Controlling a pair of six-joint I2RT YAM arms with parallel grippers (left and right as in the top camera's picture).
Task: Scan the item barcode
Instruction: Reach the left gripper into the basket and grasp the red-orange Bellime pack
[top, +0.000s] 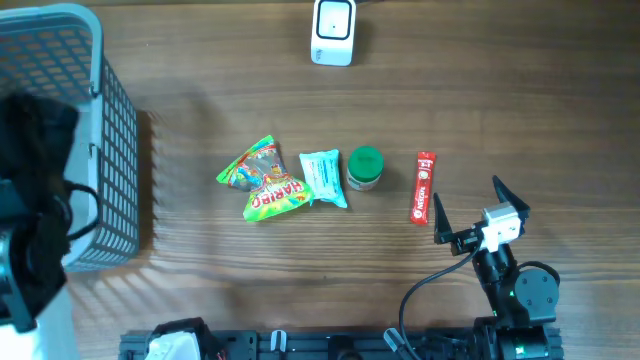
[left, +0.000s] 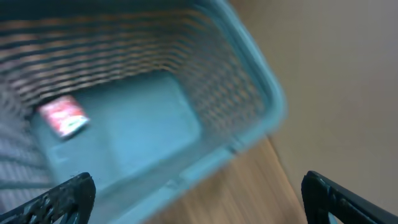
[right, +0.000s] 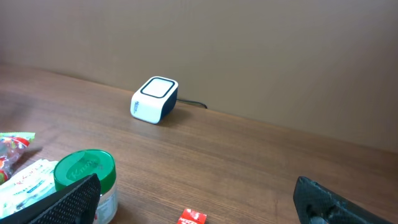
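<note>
The white barcode scanner (top: 333, 31) stands at the far middle of the table, also in the right wrist view (right: 154, 99). In a row at mid-table lie a Haribo bag (top: 264, 180), a pale blue packet (top: 323, 177), a green-lidded jar (top: 364, 168) and a red stick packet (top: 424, 187). My right gripper (top: 467, 195) is open and empty, just right of the red stick packet (right: 193, 217). My left gripper (left: 199, 179) is open above the blue basket (left: 249, 93), where a red-and-white packet (left: 63, 116) lies on the bottom. No barcode is legible.
The blue mesh basket (top: 110, 130) takes up the table's left side, with the left arm (top: 35, 190) over it. In the right wrist view the jar (right: 84, 177) is close to the left finger. A cable runs from the scanner toward the back wall.
</note>
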